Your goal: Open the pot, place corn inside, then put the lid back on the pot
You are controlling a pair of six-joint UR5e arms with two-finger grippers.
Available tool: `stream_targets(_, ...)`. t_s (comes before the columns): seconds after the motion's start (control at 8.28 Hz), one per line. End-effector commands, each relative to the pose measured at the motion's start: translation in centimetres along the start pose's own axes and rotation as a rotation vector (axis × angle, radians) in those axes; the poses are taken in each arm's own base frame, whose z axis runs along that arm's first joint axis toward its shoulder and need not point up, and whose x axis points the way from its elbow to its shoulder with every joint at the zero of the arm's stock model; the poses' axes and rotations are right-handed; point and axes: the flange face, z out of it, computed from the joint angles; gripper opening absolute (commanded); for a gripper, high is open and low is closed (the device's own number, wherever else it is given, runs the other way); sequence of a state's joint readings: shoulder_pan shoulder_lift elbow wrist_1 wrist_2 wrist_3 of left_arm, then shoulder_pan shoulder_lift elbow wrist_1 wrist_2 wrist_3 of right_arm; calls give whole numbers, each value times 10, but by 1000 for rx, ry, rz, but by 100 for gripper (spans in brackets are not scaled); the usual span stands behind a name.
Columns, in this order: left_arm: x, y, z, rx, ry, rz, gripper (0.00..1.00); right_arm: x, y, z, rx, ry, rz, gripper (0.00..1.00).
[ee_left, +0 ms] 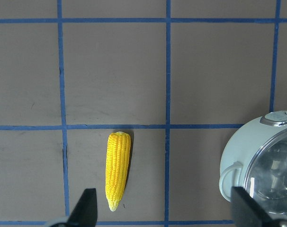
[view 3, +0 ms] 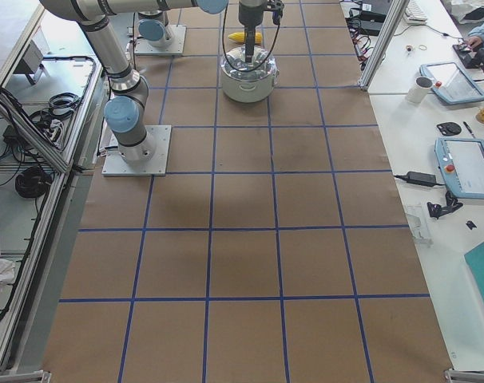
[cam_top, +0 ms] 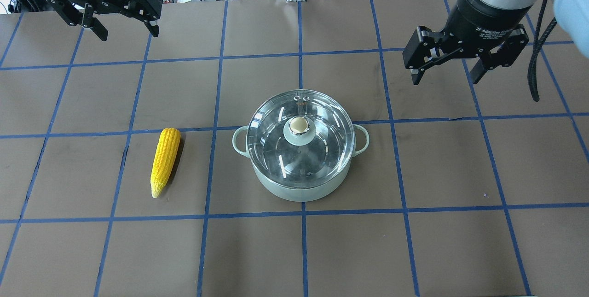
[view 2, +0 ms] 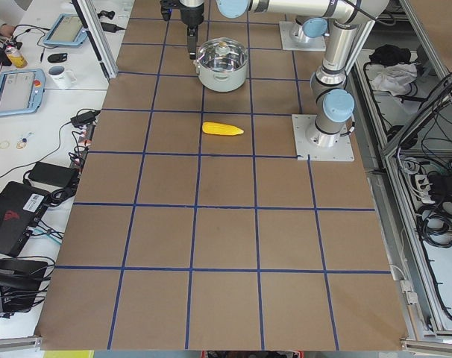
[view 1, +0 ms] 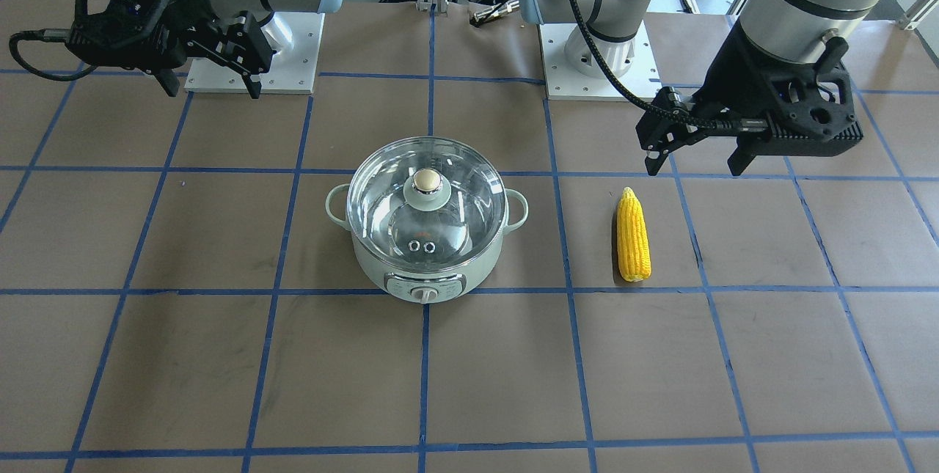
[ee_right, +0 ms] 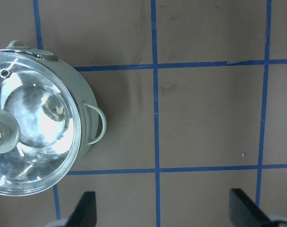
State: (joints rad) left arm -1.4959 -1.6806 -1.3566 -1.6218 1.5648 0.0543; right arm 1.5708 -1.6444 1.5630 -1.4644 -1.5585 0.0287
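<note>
The pale mint-green pot [view 1: 425, 271] stands at the table's middle with the clear glass lid [view 1: 440, 220] shut on it, its beige knob [view 1: 426, 180] on top. The yellow corn [view 1: 633, 235] lies on the table to the pot's left, clear of it. My left gripper [cam_top: 129, 34] is open and empty, high above the table roughly over the corn [cam_top: 164, 161]. My right gripper [cam_top: 444, 78] is open and empty, above the table to the right of the pot [cam_top: 301, 191]. In the left wrist view the corn [ee_left: 118, 169] lies between the open fingers. In the right wrist view the lid [ee_right: 34, 123] is at the left edge.
The brown table cover carries a grid of blue tape lines [cam_top: 300, 57]. The two arm bases [view 1: 598, 55] stand on white plates at the robot's side of the table. Side desks with tablets and a mug [view 2: 60, 74] lie beyond the table edge.
</note>
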Motion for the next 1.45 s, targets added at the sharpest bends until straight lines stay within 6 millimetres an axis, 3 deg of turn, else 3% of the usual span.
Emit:
stream_targets(0.0, 0, 2, 0, -7, -3, -6, 100, 0, 0, 0, 0, 0, -1, 100)
stream_targets(0.12, -2, 2, 0, -7, 5, 4, 100, 0, -1, 1, -1, 2, -1, 100)
stream_targets(0.36, -28, -2, 13, -34, 0, -38, 100, 1, -1, 1, 1, 11, -3, 100)
stream_targets(0.6, -68, -8, 69, -96, 20, 63, 100, 1, -5, 5, -4, -2, -105, 100)
stream_targets(0.72, -72, -17, 111, -70, 6, 78, 100, 1, -5, 11, -15, -3, -105, 100)
stream_targets(0.97, -71, -6, 172, -153, 25, 67, 100, -7, -4, 16, -36, -21, -7, 100)
stream_targets(1.09, -70, -1, 197, -199, 41, 64, 100, -48, -3, 26, -46, -59, 30, 100)
stream_targets(1.33, -71, 6, 232, -275, 47, 77, 100, -174, 7, 72, 11, -21, -34, 100)
